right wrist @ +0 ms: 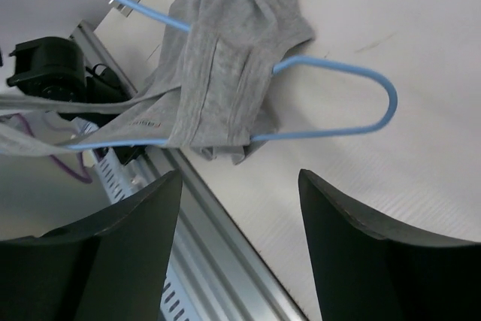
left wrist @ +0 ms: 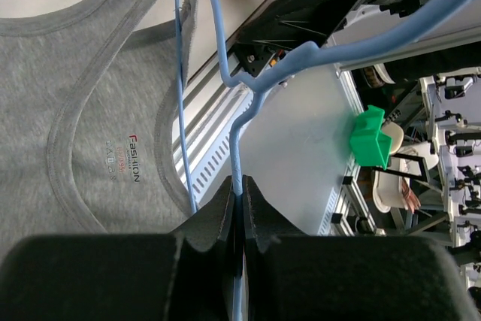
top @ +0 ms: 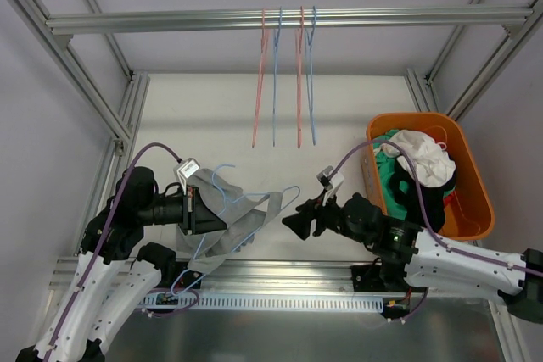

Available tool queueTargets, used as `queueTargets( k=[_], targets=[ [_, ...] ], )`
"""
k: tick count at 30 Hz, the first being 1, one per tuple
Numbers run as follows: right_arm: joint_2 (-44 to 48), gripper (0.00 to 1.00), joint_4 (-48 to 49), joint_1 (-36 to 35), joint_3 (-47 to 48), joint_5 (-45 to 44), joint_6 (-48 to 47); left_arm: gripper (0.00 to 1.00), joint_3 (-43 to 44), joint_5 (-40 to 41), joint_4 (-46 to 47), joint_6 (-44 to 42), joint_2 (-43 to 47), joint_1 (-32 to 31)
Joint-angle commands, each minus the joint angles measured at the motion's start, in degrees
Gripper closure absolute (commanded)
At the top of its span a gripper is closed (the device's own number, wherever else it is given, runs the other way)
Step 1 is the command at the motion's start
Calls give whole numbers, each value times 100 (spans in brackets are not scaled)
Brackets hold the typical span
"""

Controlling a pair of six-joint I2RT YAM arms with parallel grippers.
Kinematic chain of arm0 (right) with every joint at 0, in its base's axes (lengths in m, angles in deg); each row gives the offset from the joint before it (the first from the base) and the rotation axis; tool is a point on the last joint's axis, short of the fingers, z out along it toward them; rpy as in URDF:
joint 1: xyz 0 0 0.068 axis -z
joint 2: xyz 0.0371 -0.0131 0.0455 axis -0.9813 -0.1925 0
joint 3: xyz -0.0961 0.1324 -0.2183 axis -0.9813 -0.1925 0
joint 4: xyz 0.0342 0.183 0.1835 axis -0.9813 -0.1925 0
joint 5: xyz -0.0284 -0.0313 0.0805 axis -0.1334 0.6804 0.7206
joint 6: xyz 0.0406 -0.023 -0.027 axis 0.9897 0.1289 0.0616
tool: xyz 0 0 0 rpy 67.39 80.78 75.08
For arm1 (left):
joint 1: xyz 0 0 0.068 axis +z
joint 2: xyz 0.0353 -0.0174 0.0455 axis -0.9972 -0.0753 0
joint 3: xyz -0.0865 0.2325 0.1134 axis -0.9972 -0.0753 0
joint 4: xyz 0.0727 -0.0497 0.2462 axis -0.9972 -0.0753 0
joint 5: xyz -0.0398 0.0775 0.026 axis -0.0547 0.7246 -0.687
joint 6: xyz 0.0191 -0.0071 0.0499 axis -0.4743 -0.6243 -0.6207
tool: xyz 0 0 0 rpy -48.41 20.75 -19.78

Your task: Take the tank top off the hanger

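Note:
A grey tank top (top: 242,219) hangs bunched on a light-blue wire hanger (top: 288,192) near the table's front edge. My left gripper (top: 197,211) is shut on the hanger's wire near its hook; in the left wrist view the blue wire (left wrist: 237,148) runs straight into the closed jaws of the left gripper (left wrist: 240,195), with the tank top's neckline and label (left wrist: 124,157) to the left. My right gripper (top: 297,219) is open and empty just right of the hanger's rounded end. In the right wrist view the right gripper (right wrist: 240,186) sits below the tank top (right wrist: 225,73) and the hanger's loop (right wrist: 387,103).
An orange bin (top: 471,167) of mixed clothes stands at the right. Several red and blue empty hangers (top: 284,82) hang from the overhead rail (top: 170,20) at the back. A metal rail (top: 280,273) runs along the table's front edge.

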Motion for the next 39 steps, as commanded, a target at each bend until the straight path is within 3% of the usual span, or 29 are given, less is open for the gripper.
queueTargets(
  k=[1,10,12,16,17,18,19,23,28,33,35,39],
  targets=[
    [-653,34,812,-275,566,-1201,-431,100,245,-342,403,236,-2,-76],
    [-1569,39,1060,-399,1165,-1360,-634,100,105,-368,482,113,-2,-85],
    [-1807,44,1060,-399,1262,-1378,-617,100,149,-386,482,78,50,-85],
    [-2018,66,1069,-391,1376,-1360,-582,100,193,-359,500,7,33,-85],
    [-2010,85,1069,-399,1385,-1378,-581,100,193,-368,491,-28,33,-85],
    [-1931,97,999,-399,1367,-1430,-547,100,184,-307,500,-45,24,-93],
    [-1861,100,955,-399,1359,-1570,-520,100,167,-280,491,-54,16,-85],
    [-1360,100,516,-399,1341,-2036,-599,100,96,-280,482,-203,-37,-93],
    [-492,100,-881,-154,1499,-3125,-792,100,254,-754,482,-371,-116,-93],
    [160,100,-1549,1135,1543,-2285,-994,100,1140,-1510,491,-502,-221,-102],
    [310,100,-1708,1340,1639,-1932,-977,100,1675,-1686,491,-547,-327,-93],
    [477,100,-2051,1411,1859,-1318,-1012,100,2512,-1257,779,-442,-835,-93]
  ],
)
